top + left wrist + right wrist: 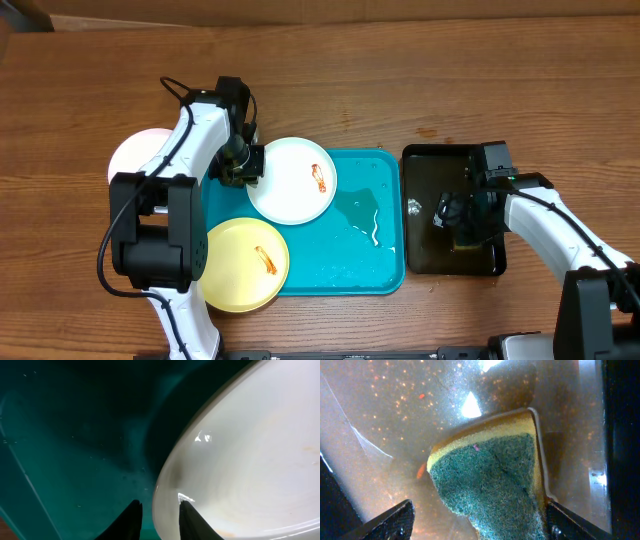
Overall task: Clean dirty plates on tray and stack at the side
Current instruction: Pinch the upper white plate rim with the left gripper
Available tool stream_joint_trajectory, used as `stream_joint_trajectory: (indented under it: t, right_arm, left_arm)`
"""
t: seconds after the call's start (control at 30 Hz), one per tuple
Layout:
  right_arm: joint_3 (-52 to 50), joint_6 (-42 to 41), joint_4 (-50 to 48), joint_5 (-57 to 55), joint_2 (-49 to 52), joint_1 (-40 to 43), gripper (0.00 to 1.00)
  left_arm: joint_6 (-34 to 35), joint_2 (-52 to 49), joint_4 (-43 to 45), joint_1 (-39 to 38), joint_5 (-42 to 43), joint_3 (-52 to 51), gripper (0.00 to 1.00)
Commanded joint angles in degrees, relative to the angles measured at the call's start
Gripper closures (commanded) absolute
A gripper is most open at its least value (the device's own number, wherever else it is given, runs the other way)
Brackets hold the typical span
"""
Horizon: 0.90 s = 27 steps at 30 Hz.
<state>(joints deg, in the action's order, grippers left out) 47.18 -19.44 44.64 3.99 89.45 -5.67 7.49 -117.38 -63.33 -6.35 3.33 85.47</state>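
The tray [340,270] is turquoise, wet, with a puddle [365,215] near its middle. A white plate [290,185] with a red-orange smear lies over its top-left rim. A yellow plate [235,270], also smeared, overhangs its bottom-left corner. A third pale plate [130,155] sits on the table left of the tray, partly under the left arm.

The left gripper [157,510] straddles the white plate's left rim, fingers close together; whether they pinch it I cannot tell. The right gripper [479,505] is spread wide around a green-and-yellow sponge [490,480] in the black tray [425,160].
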Motion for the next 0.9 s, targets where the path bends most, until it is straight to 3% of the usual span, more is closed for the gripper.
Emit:
stream_joint_trajectory:
  t: [0.0,0.17,0.3,0.33,0.37,0.4,0.43,0.47,0.5,0.63,0.67,0.7,0.8,0.87]
  right_arm:
    - [-0.4,-0.1,-0.3,-0.5,0.1,-0.1,0.14]
    - [-0.4,-0.1,-0.3,-0.5,0.2,-0.1,0.13]
    - [-0.4,0.0,-0.3,-0.5,0.1,-0.1,0.19]
    - [-0.4,0.2,-0.5,-0.6,0.1,-0.1,0.24]
    - [-0.4,1.2,-1.0,-0.6,0.1,-0.1,0.37]
    - [-0.4,2.4,-1.6,-0.7,0.1,-0.1,0.51]
    - [-0.4,2.8,-2.2,-1.3,0.1,-0.1,0.73]
    - [-0.4,2.8,-2.4,-1.7,0.1,-0.1,0.85]
    - [-0.4,2.8,-2.4,-2.1,0.1,-0.1,0.9]
    - [-0.4,1.6,-0.7,-2.2,0.1,-0.2,0.89]
    - [-0.4,1.1,0.3,-2.2,0.1,-0.2,0.73]
    - [-0.4,1.0,0.5,-2.3,0.1,-0.2,0.64]
    - [-0.4,1.0,-0.1,-2.2,0.1,-0.2,0.49]
    - [-0.4,1.0,-0.5,-2.3,0.1,-0.2,0.45]
  left_arm:
    - [0.4,-0.5,1.8,-0.1,-0.8,-2.7,0.75]
    - [0.4,-0.5,3.8,-0.1,-0.1,-4.3,0.82]
    - [0.4,-0.5,4.0,-0.1,-0.1,-4.3,0.83]
    - [0.4,-0.5,4.0,-0.1,-0.1,-4.3,0.84]
    - [0.4,-0.5,4.0,-0.1,-0.1,-4.3,0.85]
    - [0.4,-0.5,4.0,-0.1,-0.1,-4.3,0.84]
    - [0.4,-0.5,4.0,-0.1,-0.1,-4.3,0.85]
    - [0.4,-0.5,4.0,-0.1,-0.1,-4.3,0.85]
    - [0.3,-0.5,3.8,-0.1,-0.2,-4.3,0.85]
    - [-0.3,-0.5,3.3,-0.1,-0.2,-4.3,0.86]
    - [-1.1,-0.5,3.2,-0.1,-0.5,-4.3,0.87]
    - [-1.2,-0.5,3.2,-0.1,-0.6,-4.3,0.88]
    - [-1.3,-0.5,3.6,-0.1,-0.8,-4.3,0.88]
    - [-1.3,-0.5,3.7,-0.1,-0.8,-4.3,0.87]
